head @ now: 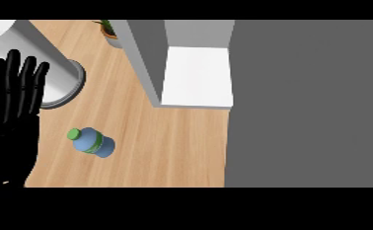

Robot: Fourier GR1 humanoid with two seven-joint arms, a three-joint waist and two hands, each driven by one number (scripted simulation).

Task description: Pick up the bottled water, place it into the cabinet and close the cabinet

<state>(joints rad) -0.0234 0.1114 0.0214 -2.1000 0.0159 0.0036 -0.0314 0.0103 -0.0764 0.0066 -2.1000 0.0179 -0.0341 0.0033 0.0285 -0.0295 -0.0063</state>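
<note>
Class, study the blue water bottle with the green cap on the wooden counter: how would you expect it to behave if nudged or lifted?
The bottled water looks round-bodied, so it would probably roll if tipped over. Its narrow green cap suggests gripping the wider body is safer. It likely feels fairly heavy if full, which cannot be seen.

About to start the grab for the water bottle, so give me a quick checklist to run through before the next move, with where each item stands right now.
1. Bottled water in view on the counter, nothing leaning on it: ok.
2. Space around the bottle free for a hand to come in: ok.
3. Cabinet open, its white inside showing: ok.
4. Cabinet door swung out, not blocking the path from the bottle: ok, as far as this view shows.
5. Left hand open, resting at the left edge, holding nothing: ok.
6. Right hand ready: cannot tell, it is out of view.
</note>
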